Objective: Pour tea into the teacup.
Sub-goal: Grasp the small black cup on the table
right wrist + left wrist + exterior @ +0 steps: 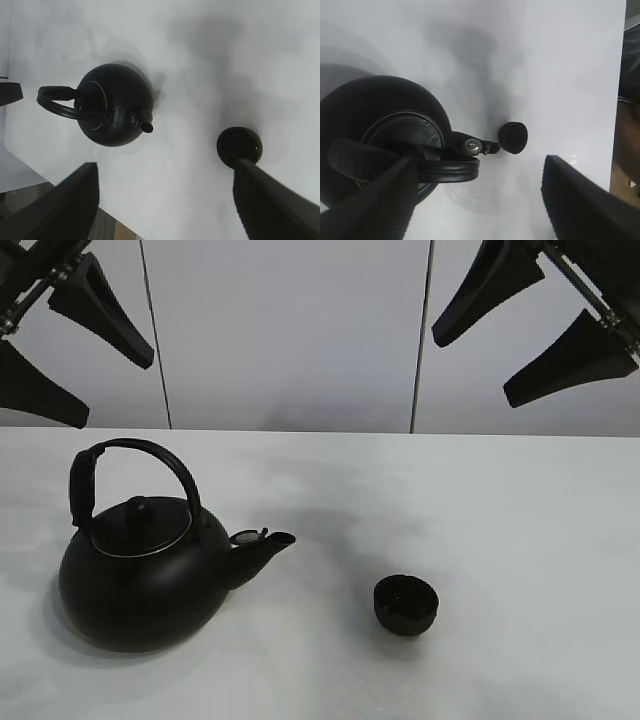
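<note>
A big round black kettle [140,575] with an arched handle stands at the front left of the white table, its spout [268,542] pointing right. The small matte-black teacup [406,604] stands upright to its right, apart from the spout. Both grippers hang high above the table, open and empty: the left gripper [62,348] above the kettle, the right gripper [535,328] above and behind the teacup. The kettle [380,135] and teacup [513,137] show in the left wrist view. The kettle [115,111] and teacup [239,147] show in the right wrist view.
The white table [480,500] reaches back to a white panelled wall [290,330]. The table's edge [618,90] shows in the left wrist view, with floor beyond it.
</note>
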You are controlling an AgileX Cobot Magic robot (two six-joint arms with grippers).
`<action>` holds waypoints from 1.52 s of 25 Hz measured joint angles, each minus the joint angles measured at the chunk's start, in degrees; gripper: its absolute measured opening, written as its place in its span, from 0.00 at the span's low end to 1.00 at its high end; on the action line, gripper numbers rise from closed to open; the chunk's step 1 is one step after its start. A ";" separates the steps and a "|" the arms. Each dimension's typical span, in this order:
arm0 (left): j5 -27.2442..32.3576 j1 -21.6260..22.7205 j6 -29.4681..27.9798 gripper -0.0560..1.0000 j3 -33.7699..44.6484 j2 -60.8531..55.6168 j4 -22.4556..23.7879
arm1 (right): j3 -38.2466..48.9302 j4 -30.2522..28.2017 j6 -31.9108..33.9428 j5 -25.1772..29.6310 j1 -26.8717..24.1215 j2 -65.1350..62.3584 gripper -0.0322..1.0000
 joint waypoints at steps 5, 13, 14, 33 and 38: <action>0.00 0.00 0.00 0.53 0.00 0.00 0.00 | 0.00 0.00 -0.13 -0.02 0.00 0.00 0.53; 0.00 0.00 0.00 0.53 0.00 0.00 0.00 | -4.23 -0.50 -4.67 5.80 0.00 0.00 0.53; 0.00 0.00 0.00 0.53 0.00 0.00 0.00 | -6.02 -0.89 -4.78 7.15 0.27 0.00 0.53; 0.00 0.00 0.00 0.53 0.00 0.00 0.00 | -20.94 -42.87 11.84 14.74 24.44 8.45 0.67; 0.00 0.00 0.00 0.53 0.00 0.00 0.00 | -20.94 -40.23 10.71 14.63 24.44 15.53 0.66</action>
